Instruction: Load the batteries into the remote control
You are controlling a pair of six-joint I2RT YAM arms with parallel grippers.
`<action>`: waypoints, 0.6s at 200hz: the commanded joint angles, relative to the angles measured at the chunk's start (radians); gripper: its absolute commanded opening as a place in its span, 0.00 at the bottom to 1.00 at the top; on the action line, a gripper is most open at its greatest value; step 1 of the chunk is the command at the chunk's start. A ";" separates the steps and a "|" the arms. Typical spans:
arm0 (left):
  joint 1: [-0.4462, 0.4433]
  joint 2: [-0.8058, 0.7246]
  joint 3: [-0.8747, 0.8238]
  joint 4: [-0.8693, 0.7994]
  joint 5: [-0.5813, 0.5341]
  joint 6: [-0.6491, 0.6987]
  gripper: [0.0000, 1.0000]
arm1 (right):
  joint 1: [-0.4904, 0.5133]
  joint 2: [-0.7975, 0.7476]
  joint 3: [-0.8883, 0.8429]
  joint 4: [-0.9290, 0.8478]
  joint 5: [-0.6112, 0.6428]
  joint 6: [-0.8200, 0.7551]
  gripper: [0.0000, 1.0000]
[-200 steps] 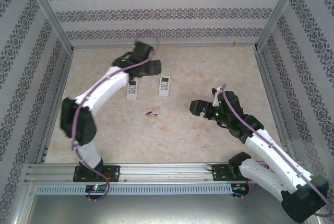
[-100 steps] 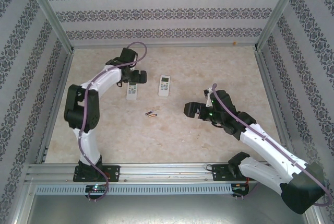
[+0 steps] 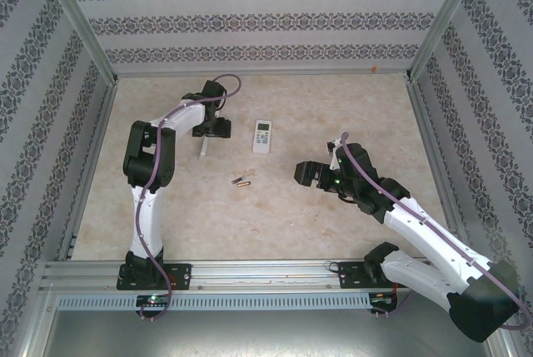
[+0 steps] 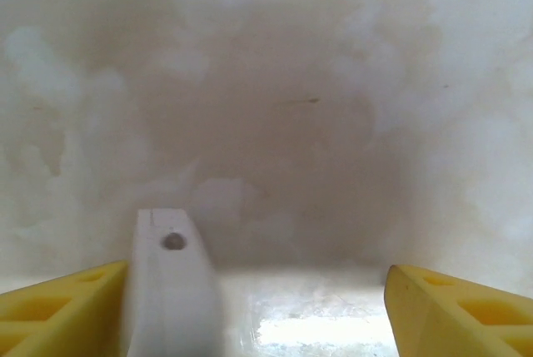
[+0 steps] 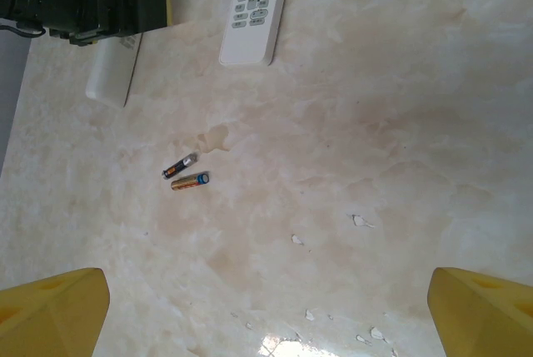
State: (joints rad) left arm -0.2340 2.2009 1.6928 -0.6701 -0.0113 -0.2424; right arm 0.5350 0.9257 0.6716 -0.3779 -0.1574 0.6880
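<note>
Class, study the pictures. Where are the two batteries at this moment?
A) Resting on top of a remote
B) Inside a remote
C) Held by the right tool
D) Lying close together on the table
D: the batteries lie close together on the bare table, apart from the remote that shows its buttons.

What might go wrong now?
The remote sits beside just one finger of the left gripper, so closing might shove or tip it. The two batteries lie side by side. The right gripper, jaws wide, might knock one rolling while grabbing the other.
</note>
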 commanded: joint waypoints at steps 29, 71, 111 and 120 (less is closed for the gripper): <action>0.026 0.011 -0.020 -0.035 0.003 -0.012 0.67 | 0.008 -0.008 0.025 -0.010 0.016 0.031 0.98; 0.051 -0.043 -0.064 -0.017 0.058 -0.031 0.38 | 0.008 -0.009 0.030 -0.009 0.024 0.042 0.98; 0.059 -0.229 -0.174 0.095 0.281 -0.101 0.18 | 0.037 0.029 0.074 0.023 0.016 0.018 0.98; 0.059 -0.285 -0.209 0.143 0.359 -0.143 0.17 | 0.056 0.050 0.098 0.034 0.024 0.008 0.98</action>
State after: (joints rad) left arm -0.1802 2.0811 1.5436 -0.6323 0.1387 -0.2970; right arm 0.5488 0.9409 0.6979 -0.3763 -0.1528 0.7116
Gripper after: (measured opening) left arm 0.201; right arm 0.978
